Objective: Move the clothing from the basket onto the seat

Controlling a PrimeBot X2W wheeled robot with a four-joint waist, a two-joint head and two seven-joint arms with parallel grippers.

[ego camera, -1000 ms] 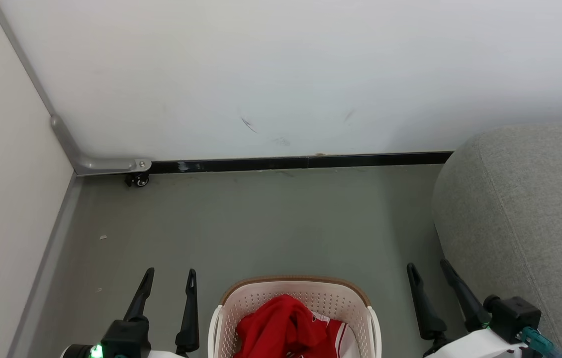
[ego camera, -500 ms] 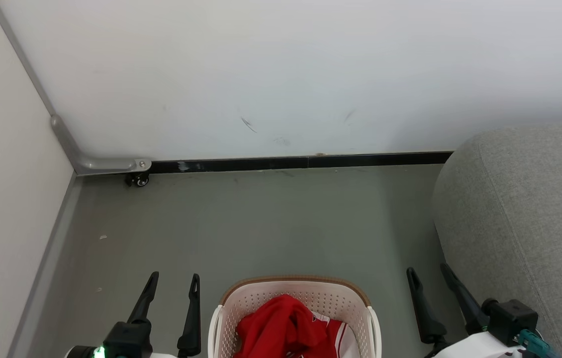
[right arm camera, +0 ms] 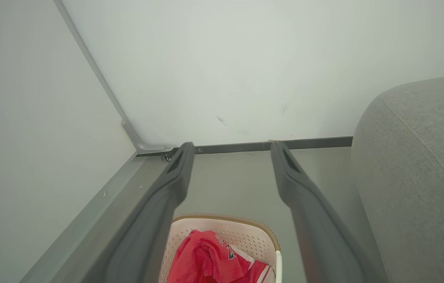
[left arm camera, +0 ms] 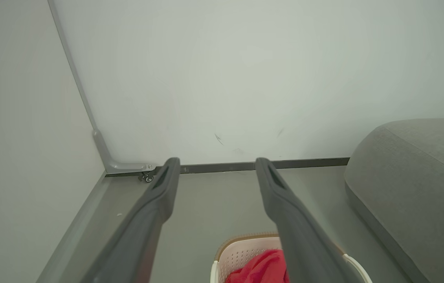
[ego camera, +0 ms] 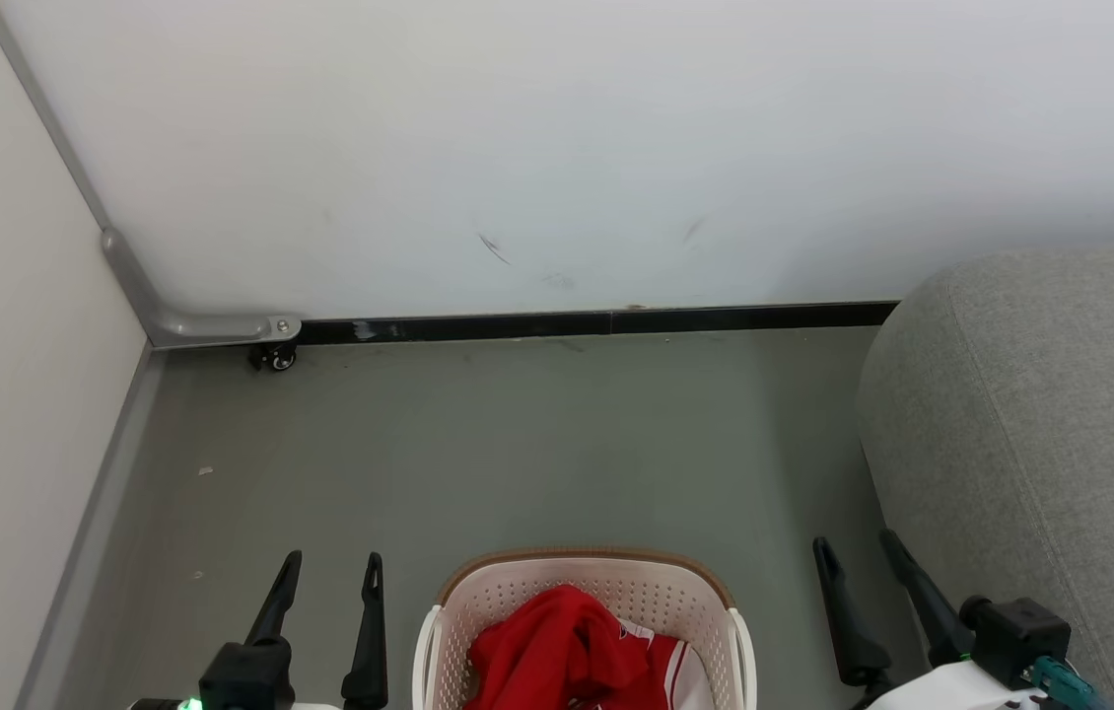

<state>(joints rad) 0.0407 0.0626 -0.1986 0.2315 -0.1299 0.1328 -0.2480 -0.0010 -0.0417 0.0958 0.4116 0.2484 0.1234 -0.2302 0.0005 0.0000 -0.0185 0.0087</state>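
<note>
The clothing [ego camera: 562, 646] lies bunched in the basket [ego camera: 585, 558] at the bottom centre of the head view. It is a crumpled red heap, and a white-striped jersey edge [ego camera: 663, 659] shows at the heap's lower right. In the right wrist view, dark lettering [right arm camera: 230, 254] shows on that red cloth. The basket is cream, perforated and brown-rimmed, and it stands on the grey floor [ego camera: 518, 444].

The left gripper [ego camera: 335, 562] is at the lower left beside the basket, and the right gripper [ego camera: 853, 542] is at the lower right. Each gripper's fingers are spread apart with nothing between them, and neither gripper touches the basket or the cloth.

The grey woven seat [ego camera: 1040, 414] fills the right edge of the frame, just beyond the right gripper. No garment lies on the part of it that shows.

Judging by this, the task has hardly begun. Both visible pieces are in the basket, so every reach, lift and carry to the seat is yet to be done. What lies deeper in the basket is hidden.
</note>
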